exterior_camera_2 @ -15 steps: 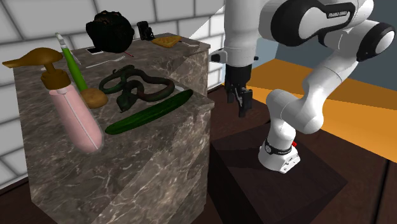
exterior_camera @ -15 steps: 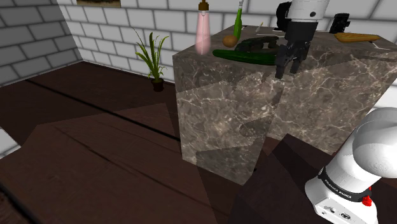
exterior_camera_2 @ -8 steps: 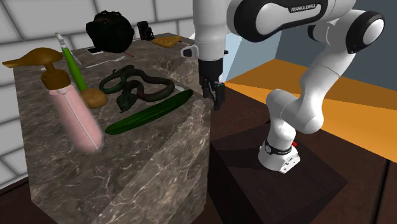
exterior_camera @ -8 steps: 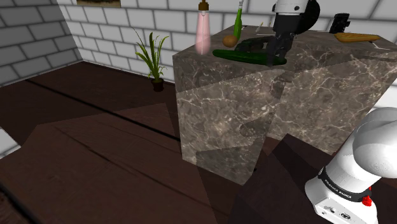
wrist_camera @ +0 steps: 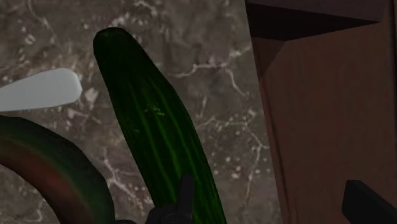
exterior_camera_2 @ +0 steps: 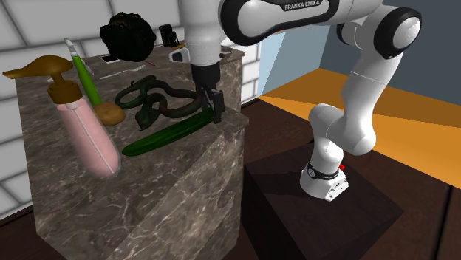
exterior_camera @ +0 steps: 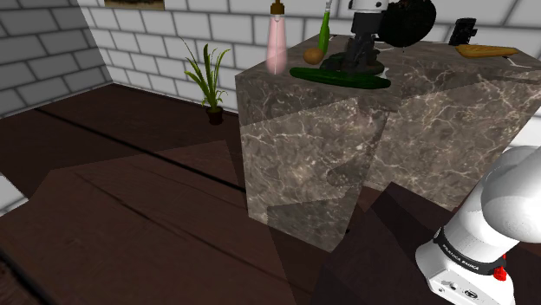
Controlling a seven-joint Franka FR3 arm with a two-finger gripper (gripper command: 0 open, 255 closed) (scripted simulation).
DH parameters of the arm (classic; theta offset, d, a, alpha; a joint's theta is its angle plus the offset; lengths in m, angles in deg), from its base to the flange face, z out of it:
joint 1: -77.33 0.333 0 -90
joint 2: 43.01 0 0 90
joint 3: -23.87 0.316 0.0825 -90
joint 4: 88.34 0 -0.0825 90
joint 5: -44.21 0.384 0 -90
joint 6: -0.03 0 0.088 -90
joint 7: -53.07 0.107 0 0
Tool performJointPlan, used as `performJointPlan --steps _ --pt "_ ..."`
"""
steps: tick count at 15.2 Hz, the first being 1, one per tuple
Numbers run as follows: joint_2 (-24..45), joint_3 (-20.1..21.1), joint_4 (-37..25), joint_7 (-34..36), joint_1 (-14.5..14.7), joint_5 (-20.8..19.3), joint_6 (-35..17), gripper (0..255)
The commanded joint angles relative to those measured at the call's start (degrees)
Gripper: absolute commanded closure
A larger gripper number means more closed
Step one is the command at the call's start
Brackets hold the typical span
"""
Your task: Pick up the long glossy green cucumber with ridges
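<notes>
**A:** Where does the cucumber lie?

**B:** The long, dark green, ridged cucumber point(exterior_camera_2: 173, 131) lies flat on the marble counter point(exterior_camera_2: 148, 207), slanting toward the corner nearest the arm. A dark green coiled thing point(exterior_camera_2: 159, 100) sits just beside it. A pink pump bottle point(exterior_camera_2: 90, 140) stands near its far end.

**A:** And the end effector?

**B:** The end effector point(exterior_camera_2: 210, 111) points down over the cucumber's end at that corner. Its two black fingers point(wrist_camera: 185, 197) stand wide apart and clasp nothing.

**A:** Is the cucumber between them?

**B:** No. In the wrist view one finger shows in front of the cucumber's near end. The other sits well apart, over the brown surface past the counter's edge. Between them show bare marble and that edge.

**A:** Does that finger touch the skin?

**B:** I cannot tell; it is very close. In the shoulder view the end effector stands low, right above the cucumber, with a black bag point(exterior_camera: 409, 22) behind it on the counter.
</notes>
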Motion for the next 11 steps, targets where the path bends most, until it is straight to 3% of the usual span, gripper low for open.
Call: performJointPlan --steps 1,5,11 --pt "4.17 -1.05 -4.51 -3.24 0.08 0.44 0.16 0" --pt "13.55 -2.74 -15.53 -9.45 -0.25 2.21 1.58 0" --pt "13.1 -2.63 -11.15 -9.51 -0.32 2.1 -2.38 0"
